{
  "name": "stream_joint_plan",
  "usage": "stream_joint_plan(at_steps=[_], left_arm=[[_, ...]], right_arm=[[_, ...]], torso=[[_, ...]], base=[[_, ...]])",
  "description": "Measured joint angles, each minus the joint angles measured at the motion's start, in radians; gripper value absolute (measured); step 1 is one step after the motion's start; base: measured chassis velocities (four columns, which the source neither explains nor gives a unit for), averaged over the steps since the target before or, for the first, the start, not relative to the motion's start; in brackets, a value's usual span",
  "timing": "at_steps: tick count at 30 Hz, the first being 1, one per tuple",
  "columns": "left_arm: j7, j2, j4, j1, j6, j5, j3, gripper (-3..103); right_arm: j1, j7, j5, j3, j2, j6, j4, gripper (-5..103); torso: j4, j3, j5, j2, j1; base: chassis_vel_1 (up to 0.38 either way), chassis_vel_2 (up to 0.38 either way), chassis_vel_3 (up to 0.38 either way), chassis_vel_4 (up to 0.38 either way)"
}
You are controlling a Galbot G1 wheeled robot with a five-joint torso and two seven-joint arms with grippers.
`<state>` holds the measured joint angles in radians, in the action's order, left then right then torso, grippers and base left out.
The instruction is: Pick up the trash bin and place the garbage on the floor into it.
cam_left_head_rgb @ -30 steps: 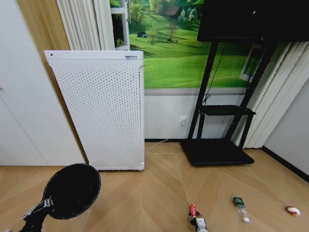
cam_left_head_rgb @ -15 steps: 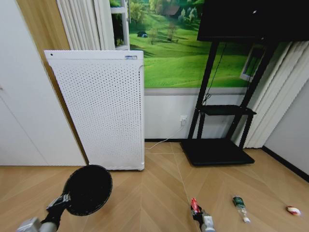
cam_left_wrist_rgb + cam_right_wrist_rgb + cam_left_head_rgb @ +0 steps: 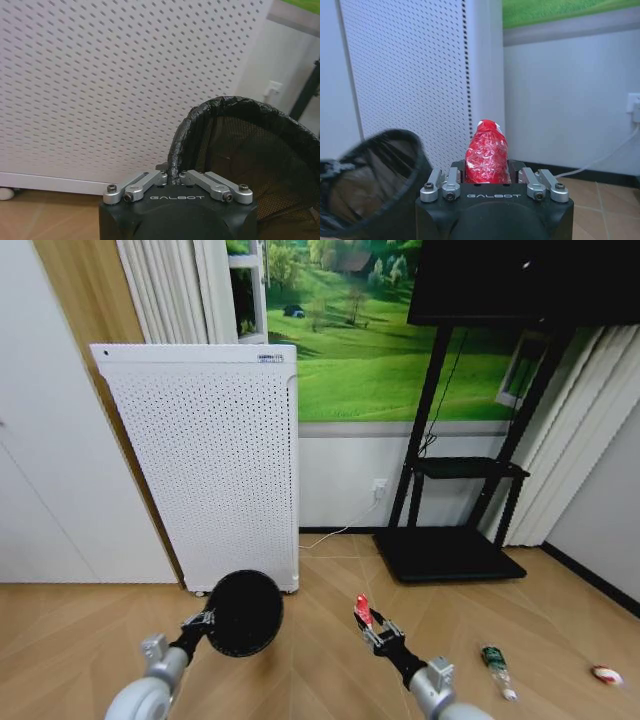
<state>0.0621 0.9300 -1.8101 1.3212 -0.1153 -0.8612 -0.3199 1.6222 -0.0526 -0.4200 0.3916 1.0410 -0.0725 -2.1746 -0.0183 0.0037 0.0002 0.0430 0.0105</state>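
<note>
- The left tool (image 3: 207, 620) is held up at about 7 o'clock in the head view, with its fingers (image 3: 145, 181) clamped on the rim of the bin (image 3: 244, 612).
- The bin hangs off the floor, tipped on its side, so its round black mesh shape faces the head camera; it sits in front of the lower right corner of the purifier (image 3: 205, 465).
- In the left wrist view the bin's rolled rim (image 3: 181, 145) runs up from between the closed fingers, and the mesh wall (image 3: 250, 150) curves away beside it, with the purifier's perforated panel (image 3: 115, 75) close behind.
- The right tool (image 3: 368, 621) is raised at about 6 o'clock in the head view, just to the right of the bin and apart from it.
- Its fingers are clamped on the red wrapper (image 3: 486, 157), which sticks up out of the grip; the same wrapper (image 3: 362, 609) shows as a small red tip in the head view.
- In the right wrist view the bin's open mouth (image 3: 367, 185) lies near the wrapper, to one side and lower in that picture.
- The bottle (image 3: 497, 667) lies on the wooden floor (image 3: 560, 620) at about 4 o'clock, well apart from both tools.
- The white-and-red scrap (image 3: 607, 675) lies farther right on the floor, near the picture's edge.
- A black TV stand (image 3: 452, 550) stands against the wall at about 2 o'clock.
</note>
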Motion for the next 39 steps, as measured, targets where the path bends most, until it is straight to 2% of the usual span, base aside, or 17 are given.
stream_joint_plan(at_steps=[1,2,5,6,11,15,19,21,23,25,26,29,33,35,36,38,39], left_arm=[[-0.007,0.004,0.035,-0.053,0.004,-0.014,0.059,3],[-0.007,0.004,0.035,-0.053,0.004,-0.014,0.059,3],[-0.020,0.052,0.141,-0.211,0.011,-0.037,0.255,3],[-0.020,0.052,0.141,-0.211,0.011,-0.037,0.255,3],[-0.022,0.101,0.197,-0.323,0.012,-0.062,0.413,3],[-0.028,0.108,0.182,-0.337,0.007,-0.076,0.462,3],[-0.029,0.102,0.134,-0.321,-0.006,-0.089,0.469,3],[-0.029,0.087,0.089,-0.283,-0.014,-0.081,0.444,3],[-0.029,0.081,0.077,-0.270,-0.015,-0.076,0.432,3],[-0.029,0.063,0.045,-0.217,-0.017,-0.063,0.386,3],[-0.029,0.063,0.045,-0.217,-0.017,-0.063,0.386,3],[-0.023,0.046,0.019,-0.150,-0.015,-0.052,0.313,3],[-0.005,0.050,0.025,-0.128,-0.016,-0.052,0.264,3],[0.064,0.057,0.021,-0.121,-0.024,-0.070,0.232,3],[0.064,0.057,0.021,-0.121,-0.024,-0.070,0.232,3],[0.150,0.064,-0.011,-0.116,-0.038,-0.107,0.201,3],[0.150,0.064,-0.011,-0.116,-0.038,-0.107,0.201,3]], right_arm=[[-0.004,0.001,0.000,-0.013,-0.007,0.004,-0.012,45],[-0.004,0.001,0.000,-0.013,-0.007,0.004,-0.012,45],[-0.025,-0.030,0.012,-0.073,-0.016,0.029,-0.038,45],[-0.025,-0.030,0.012,-0.073,-0.016,0.029,-0.038,45],[-0.040,-0.042,0.059,-0.155,-0.012,0.056,-0.026,45],[-0.059,-0.045,0.077,-0.195,-0.006,0.068,0.008,45],[-0.090,-0.039,0.118,-0.223,0.019,0.086,0.059,45],[-0.118,0.017,0.167,-0.250,0.056,0.109,0.110,42],[-0.122,0.027,0.177,-0.254,0.064,0.114,0.120,42],[-0.124,0.051,0.186,-0.258,0.077,0.118,0.129,56],[-0.124,0.051,0.186,-0.258,0.077,0.118,0.129,56],[-0.100,0.059,0.203,-0.248,0.089,0.145,0.114,72],[-0.074,0.060,0.237,-0.237,0.119,0.191,0.089,83],[-0.049,0.076,0.236,-0.219,0.138,0.215,0.062,93],[-0.049,0.076,0.236,-0.219,0.138,0.215,0.062,93],[-0.025,0.106,0.232,-0.179,0.146,0.208,0.041,97],[-0.025,0.106,0.232,-0.179,0.146,0.208,0.041,97]], torso=[[-0.0002,0.000,-0.0002,0.000,0.000],[-0.0002,0.000,-0.0002,0.000,0.000],[-0.0003,0.000,-0.0004,0.000,0.000],[-0.0003,0.000,-0.0004,0.000,0.000],[-0.0004,0.000,0.0001,0.000,0.000],[-0.0002,0.000,-0.0002,0.000,0.000],[-0.0001,0.000,-0.0002,0.000,0.000],[-0.0001,0.000,-0.0001,0.000,0.000],[-0.0001,0.000,-0.0001,0.000,0.000],[0.0001,0.000,-0.0002,0.000,0.000],[0.0001,0.000,-0.0002,0.000,0.000],[0.0000,0.000,-0.0005,0.000,0.000],[0.0000,0.000,-0.0001,0.000,0.000],[0.0001,0.000,-0.0005,0.000,0.000],[0.0001,0.000,-0.0005,0.000,0.000],[-0.0001,0.000,-0.0004,0.000,0.000],[-0.0001,0.000,-0.0004,0.000,0.000]], base=[[0.000,0.000,0.000,0.000],[0.000,0.000,0.000,0.000],[0.000,0.000,0.000,0.000],[0.000,0.000,0.000,0.000],[0.000,0.000,0.000,0.000],[0.000,0.000,0.000,0.000],[0.000,0.000,0.000,0.000],[0.000,0.000,0.000,0.000],[0.000,0.000,0.000,0.000],[0.000,0.000,0.000,0.000],[0.000,0.000,0.000,0.000],[0.000,0.000,0.000,0.000],[0.000,0.000,0.000,0.000],[0.000,0.000,0.000,0.000],[0.000,0.000,0.000,0.000],[0.000,0.000,0.000,0.000],[0.000,0.000,0.000,0.000]])
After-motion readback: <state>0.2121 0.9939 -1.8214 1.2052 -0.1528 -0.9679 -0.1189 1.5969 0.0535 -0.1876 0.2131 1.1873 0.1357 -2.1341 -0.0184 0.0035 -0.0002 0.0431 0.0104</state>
